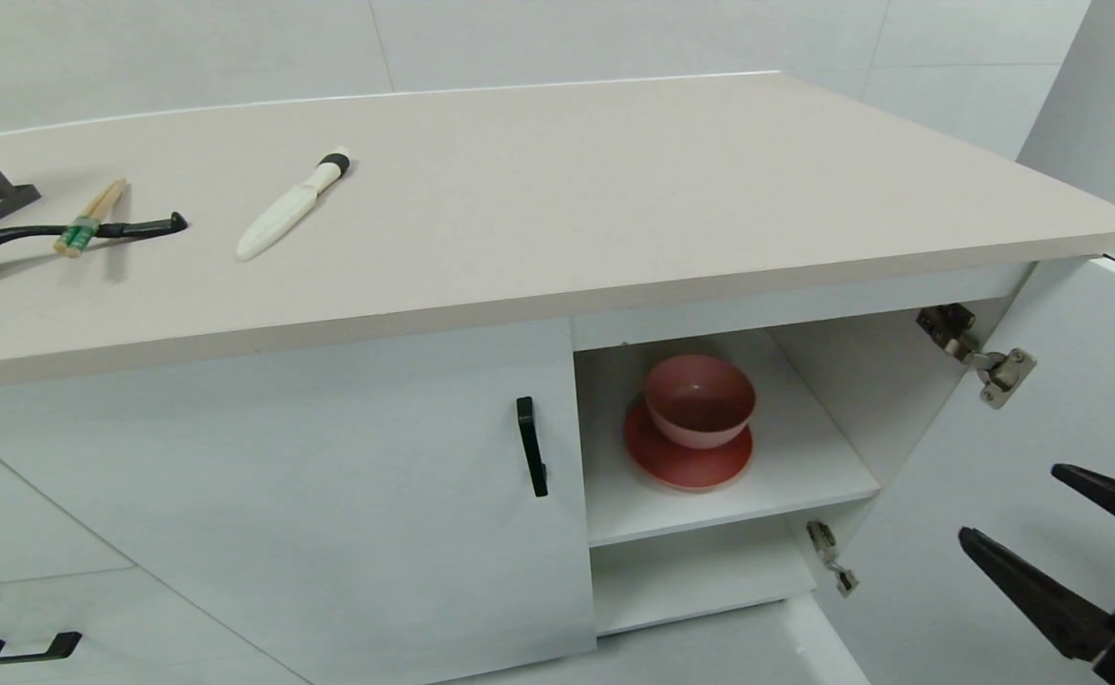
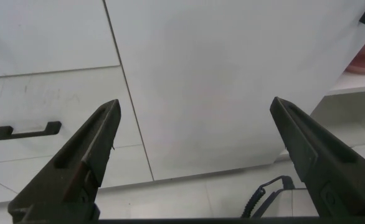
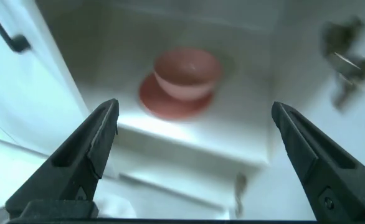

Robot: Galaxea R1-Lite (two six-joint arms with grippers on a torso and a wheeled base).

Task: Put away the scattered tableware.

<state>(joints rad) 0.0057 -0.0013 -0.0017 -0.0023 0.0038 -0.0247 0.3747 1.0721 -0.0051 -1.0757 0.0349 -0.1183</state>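
- Right gripper [image 1: 1011, 501]: jaws spread wide, nothing between them. It sits low, in front of the open cupboard compartment and beside the swung-out door [image 1: 1071, 400].
- Left gripper [image 2: 195, 102]: jaws wide apart, empty. It faces the closed cupboard door [image 2: 232, 81]; a drawer front with a black handle [image 2: 28, 130] is off to one side.
- Pink bowl [image 1: 699, 400]: upright on a red plate [image 1: 686, 466], both on the upper shelf [image 1: 710, 509] of the open compartment.
- Countertop [image 1: 615, 190]: a cream knife [image 1: 293, 206] with a black band on its handle lies flat toward the left end.
- Wooden chopsticks [image 1: 89, 218]: a pair with a green band, resting across a black utensil [image 1: 139, 228] at the far left of the countertop.
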